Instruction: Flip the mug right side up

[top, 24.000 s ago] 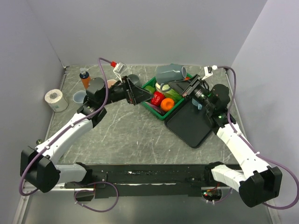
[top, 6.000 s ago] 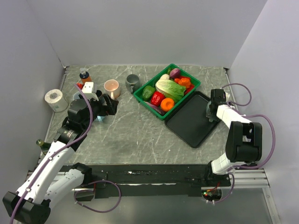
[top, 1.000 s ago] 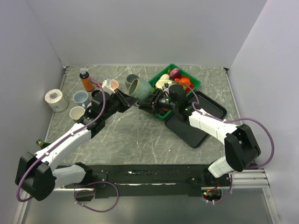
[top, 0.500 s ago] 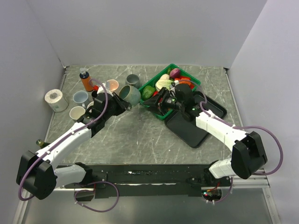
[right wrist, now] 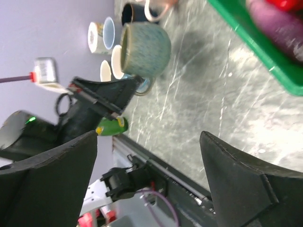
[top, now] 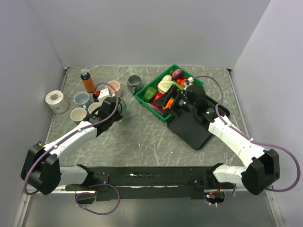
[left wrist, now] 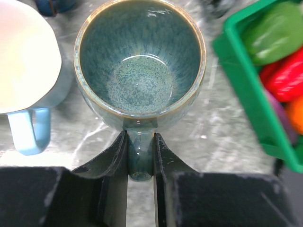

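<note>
A grey marbled table carries a green plastic crate of vegetables and, touching it on the right, a black rectangular tray. Left of the crate, among a cluster of cups, is the blue-green speckled glazed ceramic mug. It is just beside a pale blue mug with a white inside and apart from the crate. The left gripper is clenched on the mug's handle, one finger on each side. This grip probably keeps the rim level and the bowl unobstructed. The mug's long axis is vertical, its mouth faces straight up and its handle points back toward the left arm. Its base is clear of the table. The right gripper is released, jaws spread wide and holding nothing. It hangs by the crate, well apart from the mug, so the mug is left to the left claw alone
</note>
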